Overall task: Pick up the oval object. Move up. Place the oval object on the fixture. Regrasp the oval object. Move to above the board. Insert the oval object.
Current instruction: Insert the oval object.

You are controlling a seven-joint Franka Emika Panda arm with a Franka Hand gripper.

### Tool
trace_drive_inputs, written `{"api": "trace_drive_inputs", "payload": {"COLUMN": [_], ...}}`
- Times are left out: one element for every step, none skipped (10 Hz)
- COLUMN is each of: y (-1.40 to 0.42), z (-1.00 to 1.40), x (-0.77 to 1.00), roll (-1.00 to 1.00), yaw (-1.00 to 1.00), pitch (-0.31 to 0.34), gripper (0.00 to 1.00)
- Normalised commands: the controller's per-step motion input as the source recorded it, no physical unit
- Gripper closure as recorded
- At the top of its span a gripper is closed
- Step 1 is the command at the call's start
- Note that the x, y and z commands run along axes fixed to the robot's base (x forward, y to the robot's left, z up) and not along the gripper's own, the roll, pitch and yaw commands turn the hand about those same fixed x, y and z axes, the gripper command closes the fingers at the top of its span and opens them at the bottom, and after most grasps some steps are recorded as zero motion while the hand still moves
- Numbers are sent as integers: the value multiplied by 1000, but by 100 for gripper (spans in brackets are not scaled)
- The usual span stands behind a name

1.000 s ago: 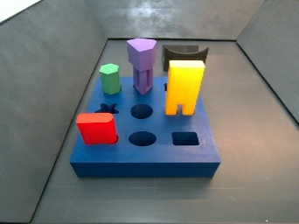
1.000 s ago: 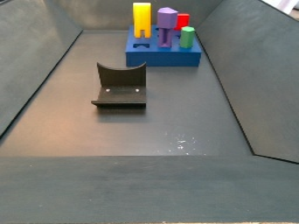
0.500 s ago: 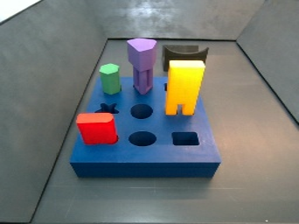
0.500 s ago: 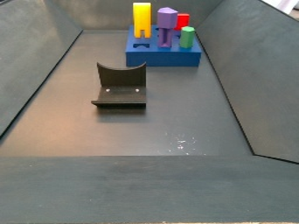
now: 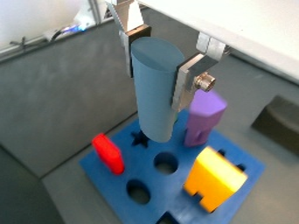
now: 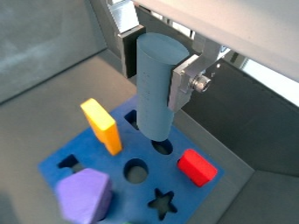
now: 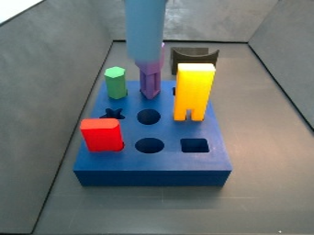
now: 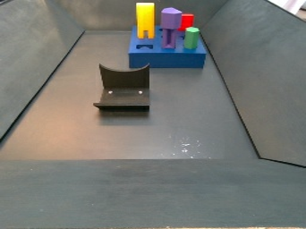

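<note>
Grey-blue oval object [image 5: 156,87]: held upright between the gripper's silver plates, hanging over the board; seen in both wrist views [image 6: 158,83] and as a tall pale column entering from above in a side view [image 7: 145,37].
Gripper [image 5: 158,61]: closed on the oval object, one plate pressed to each flank; above the board, well away from the fixture.
Fingers [image 6: 184,79]: flat silver plates, one on either side of the peg's upper half.
Red block [image 7: 101,134]: seated at the board's near left corner.
Green hexagonal peg [image 7: 116,83]: upright at the board's far left.
Purple column [image 7: 149,81]: standing behind the round hole, partly covered by the oval object in this side view.
Board [image 7: 153,165]: bright blue slab; star, round and square holes open on top.
Yellow arch block [image 7: 194,90]: upright on the board's right side.
Fixture [image 8: 122,86]: dark bracket on the grey floor, apart from the board, nothing resting on it; its scooped top [image 7: 193,55] also shows behind the yellow block.
</note>
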Motion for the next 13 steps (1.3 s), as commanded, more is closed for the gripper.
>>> {"api": "trace_drive_inputs", "payload": {"y": [-503, -511, -380, -163, 171, 360, 397, 134, 0, -140, -231, -191, -234], "z": [-1000, -897, -929, -931, -643, -537, -491, -514, -463, -391, -263, -246, -9], "x": [0, 229, 254, 106, -140, 0, 0, 0, 0, 0, 0, -229, -229], "roll": [0, -80, -79, -89, -94, -47, -87, -109, -139, -103, 0, 99, 184], "yaw": [183, 129, 26, 0, -109, 0, 0, 0, 0, 71, 149, 229, 263], "pitch": [0, -30, -44, -80, -277, -301, -329, -346, -364, -291, -164, -166, -33], "gripper": [100, 100, 100, 100, 100, 100, 100, 100, 100, 100, 100, 100, 100]}}
